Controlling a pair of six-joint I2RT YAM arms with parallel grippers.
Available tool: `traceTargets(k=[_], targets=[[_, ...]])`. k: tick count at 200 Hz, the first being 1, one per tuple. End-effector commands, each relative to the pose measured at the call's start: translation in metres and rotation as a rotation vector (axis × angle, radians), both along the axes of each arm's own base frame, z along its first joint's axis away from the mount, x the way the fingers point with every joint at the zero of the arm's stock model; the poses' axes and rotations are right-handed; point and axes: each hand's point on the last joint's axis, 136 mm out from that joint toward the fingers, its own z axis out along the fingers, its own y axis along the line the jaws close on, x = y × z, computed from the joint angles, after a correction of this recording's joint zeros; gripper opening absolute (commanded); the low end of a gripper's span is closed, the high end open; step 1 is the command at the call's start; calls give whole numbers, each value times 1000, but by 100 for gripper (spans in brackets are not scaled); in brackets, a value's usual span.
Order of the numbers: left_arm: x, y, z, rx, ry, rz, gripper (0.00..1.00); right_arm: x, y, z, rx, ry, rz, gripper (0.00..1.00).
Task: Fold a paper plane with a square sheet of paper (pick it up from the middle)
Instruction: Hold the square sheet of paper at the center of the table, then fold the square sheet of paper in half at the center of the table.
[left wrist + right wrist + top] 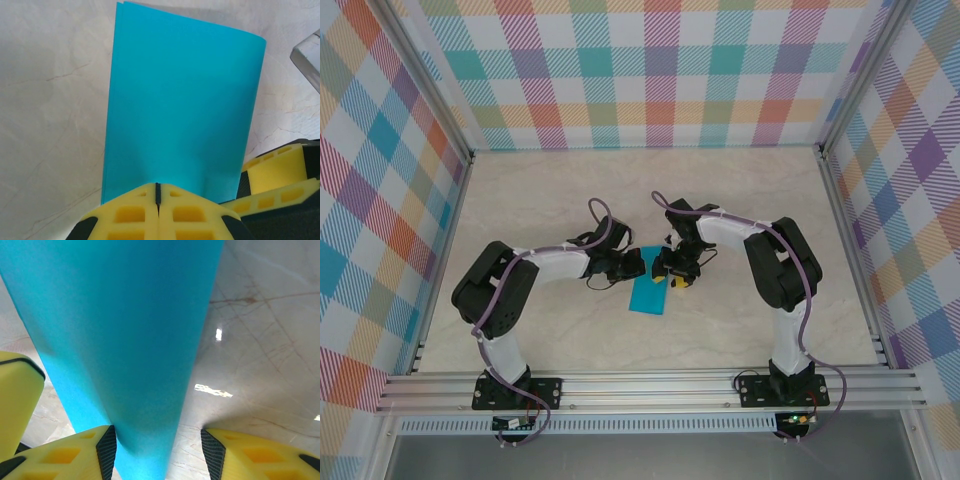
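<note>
Seen from above, your two arms reach in from the near edge of the pale marble table (550, 190) and meet around its middle. The square sheet of paper (648, 295), teal-blue, lies there between them, a little closer to the near edge than to the far one. It is well clear of the left and right edges.

Your left gripper (638, 266) sits at the sheet's far left side. Your right gripper (672, 272) is just beside it, at the sheet's right edge.

From your left wrist camera, the sheet (185, 100) looks folded in half. Two layers show along its left edge, and the right edge is a soft rounded fold. It stretches away from the left gripper (157, 192) as a tall rectangle. That claw is closed, its two yellow fingers pressed together with a thin seam between them, right over the sheet's nearest edge. You cannot tell whether any paper is caught in the seam. The yellow fingers (275, 170) of your right gripper show just beside the sheet's right side.

From your right wrist camera, the sheet (125, 315) rises as a curved teal band between the fingers of the right gripper (157, 450). That claw stands apart. The paper rests against the black pad of the left-hand finger (75, 455), and bare table shows between the paper and the other pad.
</note>
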Motion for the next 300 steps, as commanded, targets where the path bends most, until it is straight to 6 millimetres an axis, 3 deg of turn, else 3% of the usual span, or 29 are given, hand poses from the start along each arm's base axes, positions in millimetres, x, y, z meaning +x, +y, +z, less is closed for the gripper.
traceTargets(k=[1, 71, 96, 114, 140, 173, 182, 194, 240, 300], targets=[[0, -8, -2, -9, 6, -16, 0, -22, -27, -49, -161, 85, -1, 53], [-10, 10, -29, 99, 45, -7, 0, -18, -15, -37, -93, 65, -11, 54], [-13, 14, -34, 119, 50, -16, 0, -3, -7, -10, -43, -18, -25, 59], [-15, 15, -36, 124, 56, -23, 0, 10, 0, 22, 28, -108, -43, 60], [-16, 15, -39, 129, 61, -29, 0, 17, 0, 55, 101, -191, -90, 43], [-20, 19, -42, 145, 73, -32, 0, 15, 12, 67, 251, -192, -124, 23], [-21, 20, -43, 148, 73, -34, 0, 13, 21, 67, 310, -175, -130, 15], [-22, 21, -44, 152, 74, -33, 0, 12, 29, 64, 371, -153, -149, 11], [-22, 20, -47, 153, 83, -38, 0, 8, 32, 37, 399, -109, -168, 8], [-25, 23, -49, 174, 90, -48, 0, -5, 15, 4, 345, -62, -176, 10]])
